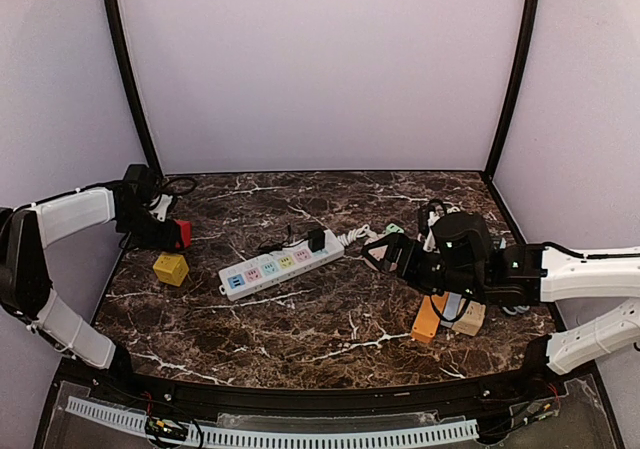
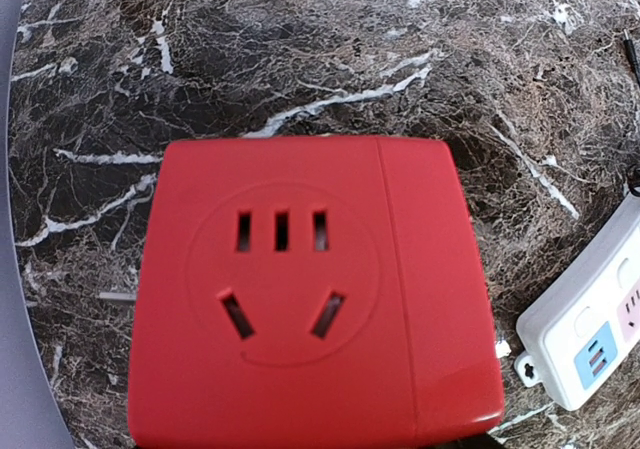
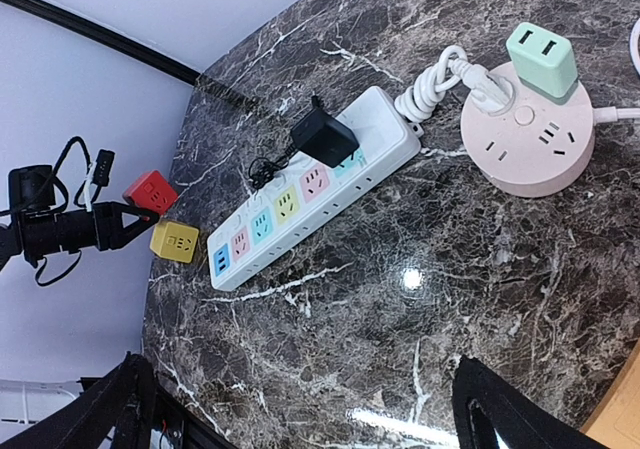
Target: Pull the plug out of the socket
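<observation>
Nothing is pulled yet: the black plug (image 1: 316,239) sits in the strip (image 1: 270,266), at its 2 o'clock end. The right gripper (image 1: 378,254) hangs wide open and empty at the plug's 3 o'clock. At the strip's 9 o'clock, the left gripper (image 1: 176,233) appears to clamp a red cube (image 1: 185,234).

Top view: high behind the near edge of the table (image 1: 330,329), looking down toward the far edge; distant, whole table seen.
Left wrist view: very close above a red cube (image 2: 300,299), facing down.
Right wrist view: raised over the right side, facing the far left corner.
Shared: red cube and power strip (image 1: 280,264) appear in all three.
</observation>
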